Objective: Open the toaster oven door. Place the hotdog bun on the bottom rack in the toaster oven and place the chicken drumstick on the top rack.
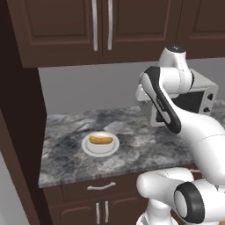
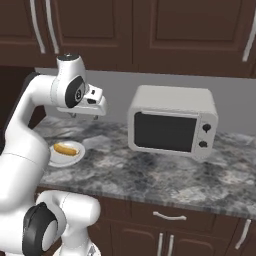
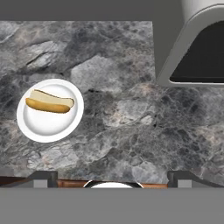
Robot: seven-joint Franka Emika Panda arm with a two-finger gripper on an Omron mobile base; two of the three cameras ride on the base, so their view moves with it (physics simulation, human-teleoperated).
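White arm held the tool [image 2: 75, 114] high over the worktop [image 2: 165, 175], fingers wide apart, holding nothing. Below it, the bun [image 3: 49, 101] lay on its plate [image 3: 50, 127]. The oven [image 2: 172, 121] door was shut, so every step was left.

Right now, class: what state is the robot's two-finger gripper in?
Two-finger gripper: open, fingertips spread wide, holding nothing, above the grey marbled stone counter.

On your bench [image 2: 165, 175], the toaster oven [image 2: 172, 121] stands at the right toward the back wall, door shut, with the plate [image 2: 67, 156] well apart to its left. The hotdog bun [image 3: 49, 102] lies on that plate, and wall cabinets [image 2: 150, 30] hang above.
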